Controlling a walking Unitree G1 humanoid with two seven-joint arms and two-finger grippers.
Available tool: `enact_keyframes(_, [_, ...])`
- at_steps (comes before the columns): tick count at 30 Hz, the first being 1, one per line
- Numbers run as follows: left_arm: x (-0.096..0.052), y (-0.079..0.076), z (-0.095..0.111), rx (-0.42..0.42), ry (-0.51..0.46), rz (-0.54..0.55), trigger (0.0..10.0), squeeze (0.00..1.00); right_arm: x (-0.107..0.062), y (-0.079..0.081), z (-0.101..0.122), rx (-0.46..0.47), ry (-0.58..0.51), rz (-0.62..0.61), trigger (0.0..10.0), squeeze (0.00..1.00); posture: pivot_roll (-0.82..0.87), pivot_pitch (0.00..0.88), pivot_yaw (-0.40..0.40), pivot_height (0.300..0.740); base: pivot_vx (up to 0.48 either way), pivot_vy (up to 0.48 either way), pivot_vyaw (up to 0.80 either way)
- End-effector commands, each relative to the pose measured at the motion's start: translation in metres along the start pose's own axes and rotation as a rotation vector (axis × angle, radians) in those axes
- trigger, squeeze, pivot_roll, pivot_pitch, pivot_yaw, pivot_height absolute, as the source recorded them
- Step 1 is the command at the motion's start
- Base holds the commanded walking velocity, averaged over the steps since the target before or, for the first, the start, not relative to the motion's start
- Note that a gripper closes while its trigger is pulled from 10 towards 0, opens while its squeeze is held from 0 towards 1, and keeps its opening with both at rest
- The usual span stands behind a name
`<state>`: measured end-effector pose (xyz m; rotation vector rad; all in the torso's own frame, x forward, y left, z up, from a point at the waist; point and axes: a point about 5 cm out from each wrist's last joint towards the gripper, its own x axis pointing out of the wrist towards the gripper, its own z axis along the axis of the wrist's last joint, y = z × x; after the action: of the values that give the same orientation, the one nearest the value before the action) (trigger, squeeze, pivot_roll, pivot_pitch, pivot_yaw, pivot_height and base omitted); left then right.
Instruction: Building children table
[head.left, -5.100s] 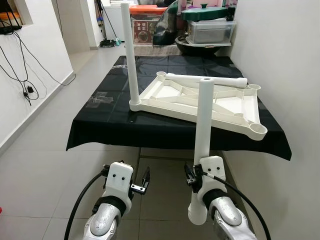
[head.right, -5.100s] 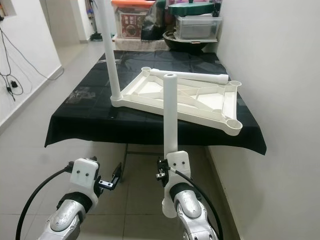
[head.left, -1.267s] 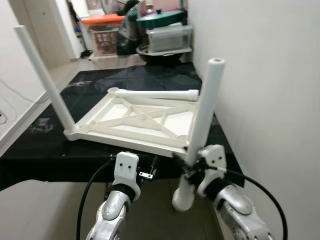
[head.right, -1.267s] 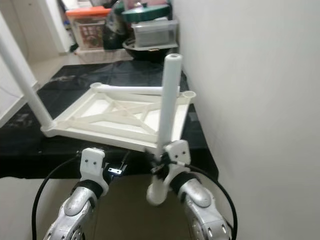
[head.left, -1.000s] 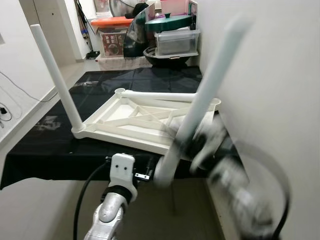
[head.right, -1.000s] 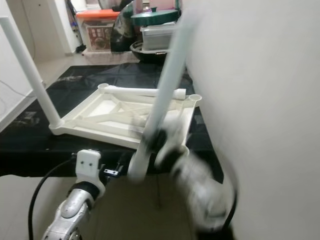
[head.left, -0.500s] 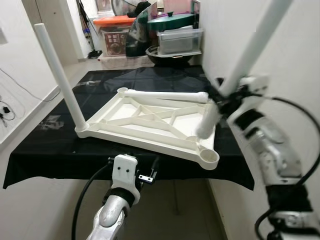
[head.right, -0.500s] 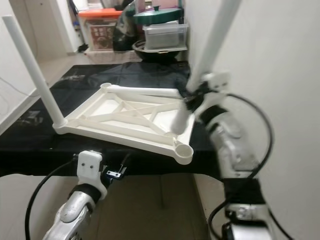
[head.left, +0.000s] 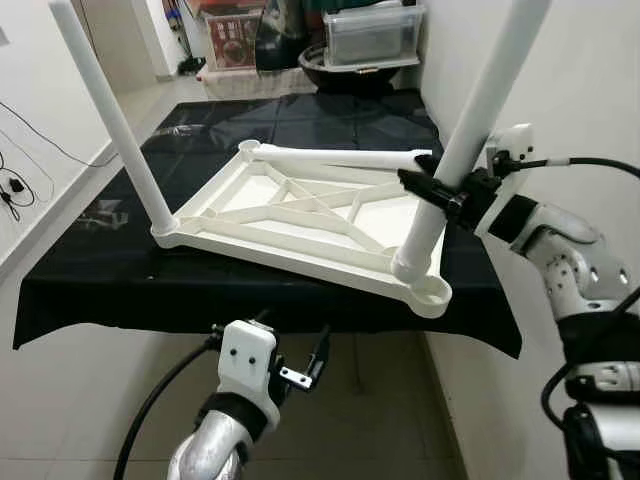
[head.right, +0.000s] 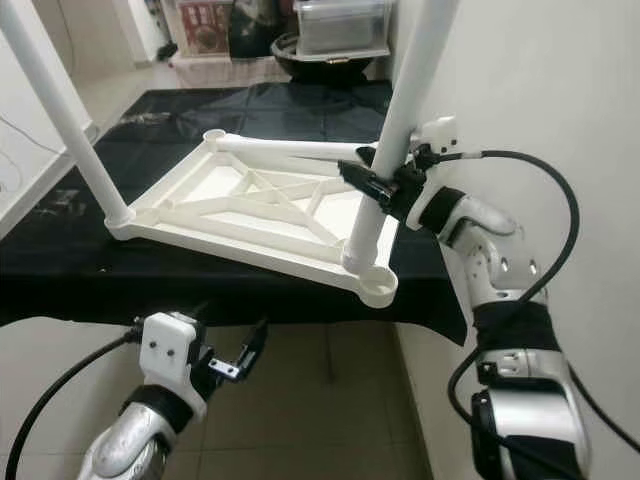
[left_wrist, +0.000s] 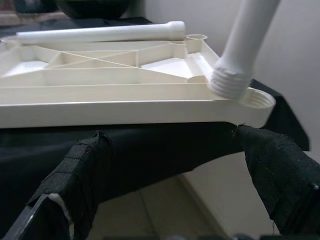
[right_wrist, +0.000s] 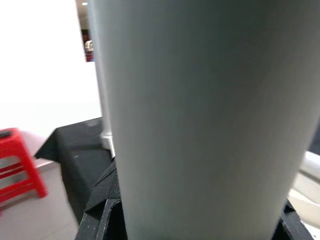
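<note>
A white table top (head.left: 300, 215) lies upside down on a black-clothed table (head.left: 100, 280). One white leg (head.left: 110, 120) stands in its near left corner. Another leg (head.left: 340, 157) lies loose along the far edge. My right gripper (head.left: 435, 190) is shut on a third leg (head.left: 480, 90), held tilted. Its threaded end (left_wrist: 230, 82) hovers just beside the near right corner socket (head.left: 432, 290). My left gripper (head.left: 300, 365) is open and holds nothing, low in front of the table's near edge. In the left wrist view its fingers (left_wrist: 75, 170) frame the table top's edge.
A white wall (head.left: 580, 100) runs close along the right, beside my right arm. Storage boxes (head.left: 375, 35) and a dark bowl stand beyond the table's far end. Cables (head.left: 15, 185) hang on the left wall. A red stool (right_wrist: 17, 160) stands on the floor.
My right arm has lifted the leg from below table height to over the table top's near right corner. Its threaded end has come up closer to the socket. The camera has shifted.
</note>
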<state>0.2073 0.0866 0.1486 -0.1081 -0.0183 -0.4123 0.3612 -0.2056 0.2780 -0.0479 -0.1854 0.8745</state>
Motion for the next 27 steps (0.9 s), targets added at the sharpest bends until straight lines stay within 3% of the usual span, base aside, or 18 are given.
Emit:
enact_keyframes(1, [-0.005,-0.007,0.006,-0.006,0.002,-0.059,10.0,0.00,0.005,0.001,0.005,-0.007,0.019,0.129,10.0,0.00,0.11,0.211,0.071,0.740,0.000,0.000,0.00])
enact_keyframes(7, [-0.005,-0.014,0.010,0.024,-0.010,-0.125,10.0,0.00,0.008,0.001,0.007,-0.009,0.034,0.200,10.0,0.00,0.11,0.215,0.071,0.740,0.000,0.000,0.00])
enact_keyframes(12, [-0.009,-0.018,0.009,0.030,0.007,-0.142,10.0,0.00,0.008,0.007,0.005,-0.015,0.072,0.336,10.0,0.00,0.11,0.222,0.070,0.740,0.000,0.000,0.00])
enact_keyframes(21, [-0.007,-0.018,0.010,0.024,0.012,-0.132,10.0,0.00,0.008,-0.004,0.007,-0.022,0.071,0.300,10.0,0.00,0.10,0.199,0.058,0.740,0.000,0.000,0.00])
enact_keyframes(27, [-0.004,-0.019,0.007,0.019,0.009,-0.128,10.0,0.00,-0.005,-0.015,0.020,-0.067,0.096,0.299,10.0,0.00,0.09,0.166,0.042,0.740,0.000,0.000,0.00])
